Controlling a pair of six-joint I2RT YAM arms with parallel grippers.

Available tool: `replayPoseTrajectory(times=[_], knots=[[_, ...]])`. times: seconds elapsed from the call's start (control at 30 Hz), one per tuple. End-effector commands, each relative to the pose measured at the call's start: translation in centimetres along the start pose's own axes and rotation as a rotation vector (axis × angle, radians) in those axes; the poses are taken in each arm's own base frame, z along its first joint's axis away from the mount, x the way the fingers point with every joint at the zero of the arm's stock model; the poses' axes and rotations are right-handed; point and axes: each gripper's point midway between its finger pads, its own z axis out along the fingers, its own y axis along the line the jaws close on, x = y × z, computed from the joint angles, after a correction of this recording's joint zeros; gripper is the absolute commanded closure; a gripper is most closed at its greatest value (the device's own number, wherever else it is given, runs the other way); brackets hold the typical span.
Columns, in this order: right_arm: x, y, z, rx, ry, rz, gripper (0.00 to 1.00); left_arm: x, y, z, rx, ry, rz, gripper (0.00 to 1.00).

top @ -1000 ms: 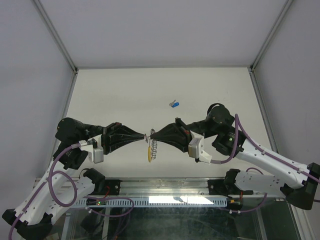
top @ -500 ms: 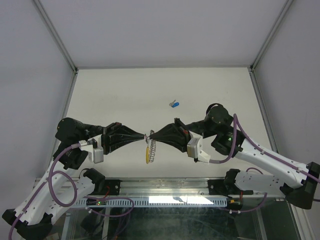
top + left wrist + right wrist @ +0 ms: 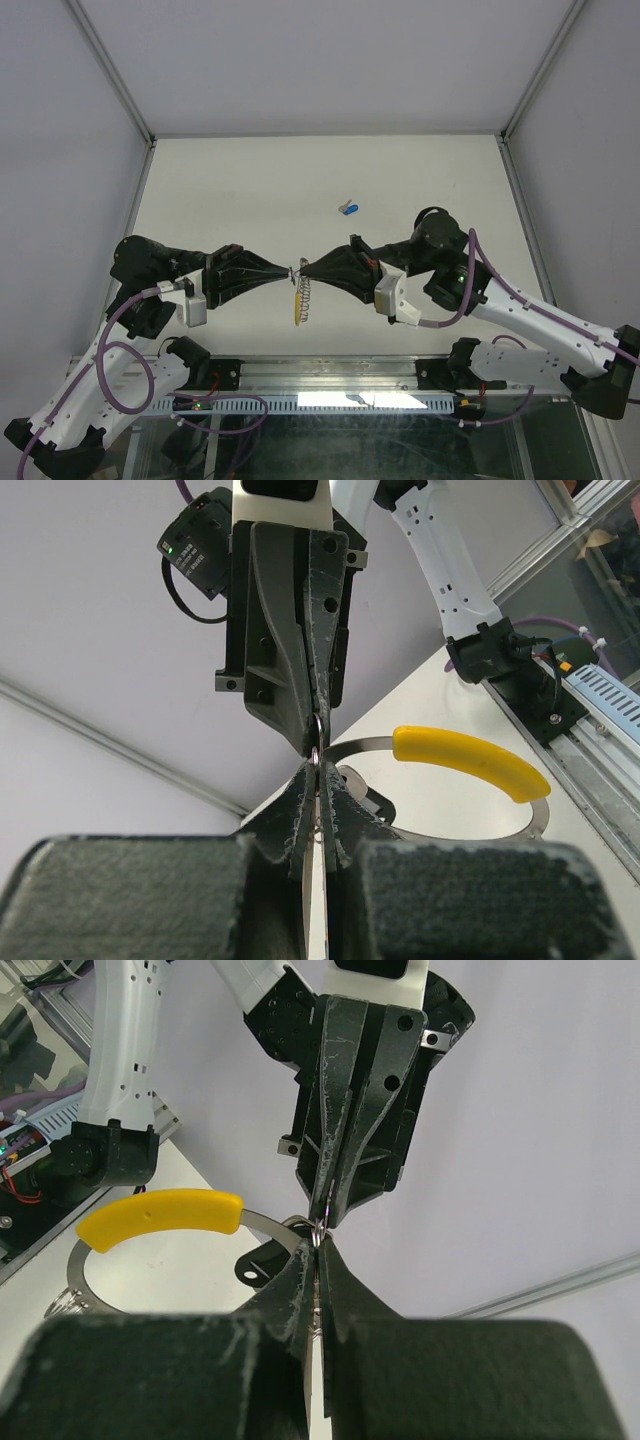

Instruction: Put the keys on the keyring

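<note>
My left gripper (image 3: 290, 271) and right gripper (image 3: 304, 269) meet tip to tip above the table's near middle. Both are shut on a small silver loop (image 3: 316, 748) at the top of the keyring (image 3: 302, 297), which hangs below them. In the left wrist view, the keyring's metal band (image 3: 440, 835) curves away with its yellow segment (image 3: 470, 765). The right wrist view shows the same yellow segment (image 3: 160, 1215). A black tab (image 3: 255, 1260) with a hole hangs on the band. One of the keys (image 3: 349, 208), with a blue head, lies on the table behind the grippers.
The white table (image 3: 250, 190) has walls at the back and both sides. A metal rail with cables (image 3: 330, 385) runs along the near edge between the arm bases.
</note>
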Motion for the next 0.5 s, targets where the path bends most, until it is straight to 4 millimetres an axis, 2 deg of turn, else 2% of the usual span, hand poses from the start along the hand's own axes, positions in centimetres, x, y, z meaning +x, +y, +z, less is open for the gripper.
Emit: replayPoseTrajectory(times=[0.0, 0.47], knots=[[-2.96, -2.78, -0.53, 0.07, -0.038, -0.093, 1.0, -2.02, 0.68, 0.23, 0.013, -0.038, 0.071, 1.0], [-2.82, -2.62, -0.41, 0.062, -0.04, -0.087, 1.0, -1.97, 0.83, 0.27, 0.012, -0.037, 0.07, 1.0]])
